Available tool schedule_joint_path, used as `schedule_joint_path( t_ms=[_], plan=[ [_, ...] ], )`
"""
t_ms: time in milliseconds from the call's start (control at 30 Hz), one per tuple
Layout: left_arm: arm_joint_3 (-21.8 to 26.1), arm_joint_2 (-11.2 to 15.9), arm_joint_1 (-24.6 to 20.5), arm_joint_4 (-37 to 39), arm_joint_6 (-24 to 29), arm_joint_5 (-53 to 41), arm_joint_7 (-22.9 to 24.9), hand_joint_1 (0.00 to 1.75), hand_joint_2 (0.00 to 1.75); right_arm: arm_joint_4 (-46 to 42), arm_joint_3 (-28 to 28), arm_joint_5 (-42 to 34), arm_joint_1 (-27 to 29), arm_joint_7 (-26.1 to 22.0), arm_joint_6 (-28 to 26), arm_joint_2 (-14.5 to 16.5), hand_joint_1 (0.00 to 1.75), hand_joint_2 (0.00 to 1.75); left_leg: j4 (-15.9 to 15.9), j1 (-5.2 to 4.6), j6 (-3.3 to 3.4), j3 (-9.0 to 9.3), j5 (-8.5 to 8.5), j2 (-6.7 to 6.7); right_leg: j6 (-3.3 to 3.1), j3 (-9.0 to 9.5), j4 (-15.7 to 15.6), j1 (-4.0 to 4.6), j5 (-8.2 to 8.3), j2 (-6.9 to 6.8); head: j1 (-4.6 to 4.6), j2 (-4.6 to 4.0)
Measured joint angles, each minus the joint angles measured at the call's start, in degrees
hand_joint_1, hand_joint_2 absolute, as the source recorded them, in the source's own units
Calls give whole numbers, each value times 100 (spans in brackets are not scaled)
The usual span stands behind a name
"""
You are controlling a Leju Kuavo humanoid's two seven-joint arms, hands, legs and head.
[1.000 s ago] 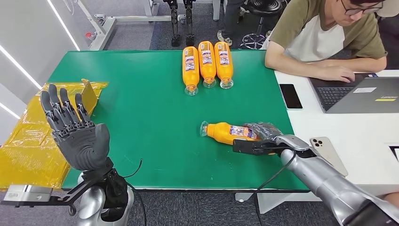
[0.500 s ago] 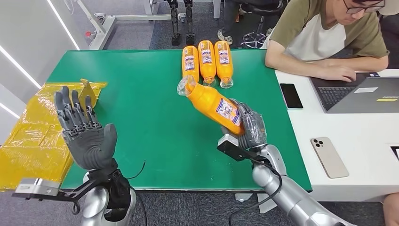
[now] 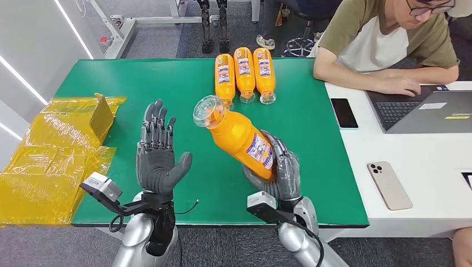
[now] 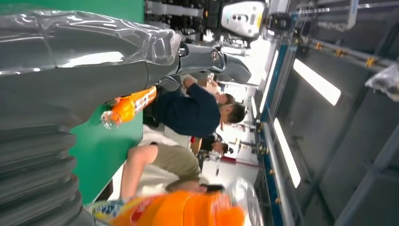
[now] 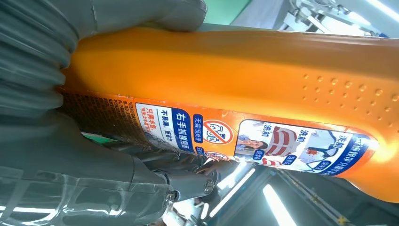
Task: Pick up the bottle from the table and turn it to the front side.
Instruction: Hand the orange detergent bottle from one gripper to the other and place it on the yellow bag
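My right hand point(image 3: 278, 169) grips an orange bottle point(image 3: 236, 133) by its lower end and holds it up over the green table point(image 3: 167, 83), tilted, with its clear cap toward the upper left. Its printed label point(image 5: 263, 139) runs along the side in the right wrist view, where the bottle point(image 5: 235, 75) lies across the frame. My left hand point(image 3: 158, 156) stands raised a little to the left of the bottle with its fingers spread and its palm facing it, holding nothing. The left wrist view has the held bottle point(image 4: 179, 214) at one edge, blurred.
Three more orange bottles point(image 3: 245, 72) lie side by side at the far middle of the table. Yellow plastic wrapping point(image 3: 50, 150) covers the table's left end. A person point(image 3: 389, 39) sits at a white desk on the right with a laptop point(image 3: 428, 108) and two phones point(image 3: 388, 185).
My right hand has drawn the bottle nearer to me and tipped it more upright. My left hand has swung in from the left edge toward the bottle.
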Motion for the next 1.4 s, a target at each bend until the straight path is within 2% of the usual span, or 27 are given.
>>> schedule_joint_path(
  t_ms=[133,333,533,700,767,833,900,1333,1367,1400],
  plan=[
    [-136,0,-23,98,-250,-143,-54,0,175,-121,242,110,50,295,206,-1,175,175,0,0,0,-1,0,0,0,0,0,0,0,0,0,0],
    [-198,9,-49,140,-432,-245,-96,0,175,-145,652,443,-44,844,1196,-20,175,175,0,1,-1,-1,1,-1,-1,-1,2,1,0,-1,0,0],
    [-189,19,-46,151,-622,-360,-123,0,175,-175,830,814,-141,921,1761,-36,175,175,-1,1,-1,-3,1,-2,-1,-1,2,1,-1,-2,0,0],
    [-170,21,-44,151,-692,-450,-126,0,175,-179,847,936,-236,914,2005,-45,175,175,-1,0,0,-4,0,-2,-1,-1,2,0,-1,-3,1,0],
    [-160,27,-43,151,-702,-484,-126,45,175,-178,847,959,-275,891,2074,-45,175,175,0,1,0,-4,0,-2,-1,-1,2,0,-1,-3,2,0],
    [-148,40,-43,151,-710,-513,-133,130,175,-176,847,980,-314,876,2130,-45,175,175,0,1,0,-4,0,-3,-1,-1,2,0,-1,-3,1,0],
    [-134,49,-40,151,-713,-526,-143,172,175,-174,847,1005,-343,872,2170,-45,175,175,-1,1,0,-4,1,-3,-1,-1,2,0,-1,-3,0,0],
    [-80,48,129,33,-650,-484,-188,175,175,-156,847,1111,-343,918,2305,-55,175,175,-1,1,0,-4,0,-3,-2,-2,1,0,-2,-3,-1,0],
    [-79,48,139,23,-649,-484,-190,175,175,-156,847,1125,-335,923,2305,-55,160,175,-1,1,0,-4,0,-3,-2,-2,1,0,-2,-3,-1,0],
    [-79,48,147,17,-647,-483,-191,175,175,-156,847,1134,-329,928,2304,-57,116,175,-1,1,0,-4,0,-3,-2,-2,1,0,-2,-3,-1,0]
  ],
)
